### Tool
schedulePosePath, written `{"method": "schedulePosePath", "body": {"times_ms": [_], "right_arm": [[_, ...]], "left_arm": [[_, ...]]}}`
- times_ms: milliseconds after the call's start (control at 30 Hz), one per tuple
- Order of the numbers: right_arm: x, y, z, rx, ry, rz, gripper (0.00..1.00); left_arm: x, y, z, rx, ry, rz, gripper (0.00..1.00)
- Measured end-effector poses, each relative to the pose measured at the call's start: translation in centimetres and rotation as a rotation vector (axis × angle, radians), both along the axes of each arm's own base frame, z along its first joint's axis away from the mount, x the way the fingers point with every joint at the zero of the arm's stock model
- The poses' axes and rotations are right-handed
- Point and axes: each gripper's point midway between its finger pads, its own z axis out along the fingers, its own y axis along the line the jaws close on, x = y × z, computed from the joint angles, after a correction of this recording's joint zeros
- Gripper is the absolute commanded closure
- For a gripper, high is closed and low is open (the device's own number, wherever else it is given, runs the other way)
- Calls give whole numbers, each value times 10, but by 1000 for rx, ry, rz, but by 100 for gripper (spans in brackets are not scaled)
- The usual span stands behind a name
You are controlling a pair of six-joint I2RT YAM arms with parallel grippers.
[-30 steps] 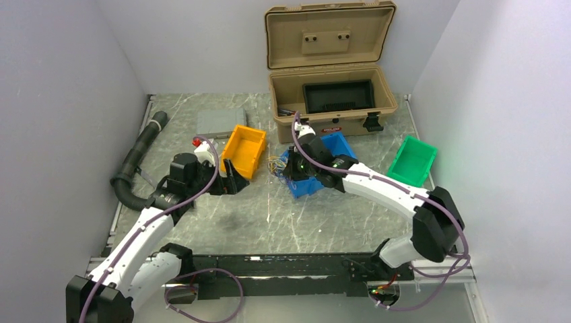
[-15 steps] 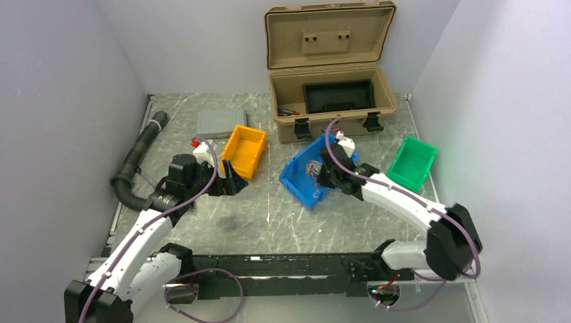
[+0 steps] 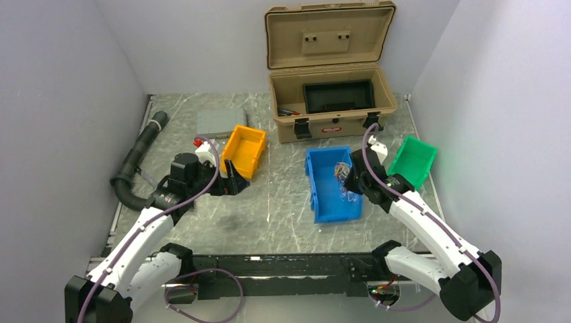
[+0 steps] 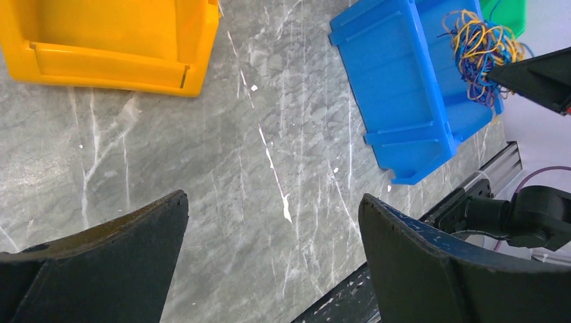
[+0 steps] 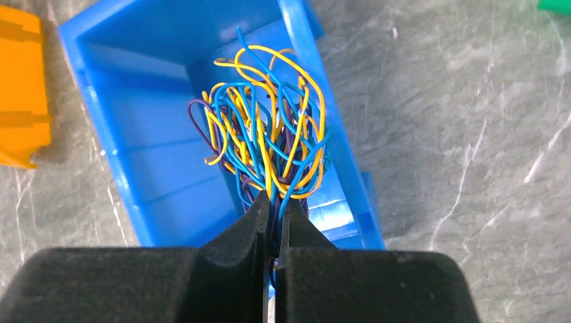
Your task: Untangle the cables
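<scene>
The right pincer point(image 5: 271, 205) was shut tight on the cables point(image 5: 266, 134), a small bunch of thin yellow, blue and dark purple wires. It nipped a few strands at the near end of the clump between its black fingertips. From that pinch the loops fanned straight ahead of the fingers, away from the wrist, so the bunch's longer run lay roughly in line with the pincer. The bunch sat over the inside of the open blue plastic bin point(image 3: 322, 195), toward its right wall and far half. Whether the lowest loops touched the bin floor could not be told.

The left pincer point(image 4: 273, 198) stood spread wide with nothing between its fingers. It hovered above the grey marbled surface point(image 3: 269, 215), just beside the orange plastic bin point(image 3: 244, 151). It was well apart from the cables. In its own wrist view they lay off to the upper right, past the blue bin's near wall, with bare stone between.

The right arm was thus the one at the cables. In my judgement, pulling them apart called for the left pincer to cross to the free loops opposite the right pincer's grip, so the two could draw along the bunch's line.
</scene>
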Motion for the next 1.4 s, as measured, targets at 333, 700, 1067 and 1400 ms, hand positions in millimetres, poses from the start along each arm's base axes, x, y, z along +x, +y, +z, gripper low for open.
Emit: {"method": "schedulePosePath", "body": {"times_ms": [333,700,1067,1400], "right_arm": [[5,64,61,14,-127,339,100],[-13,173,59,108,-139,666,100],[3,184,-11,56,6,599,100],[53,110,-24,26,25,391,100]], "left_arm": [[-4,1,10,-8,-35,2,1],[-7,5,13,0,-42,16,1],[-1,4,29,0,-64,23,1],[-7,8,26,3,-70,32,1]]}}
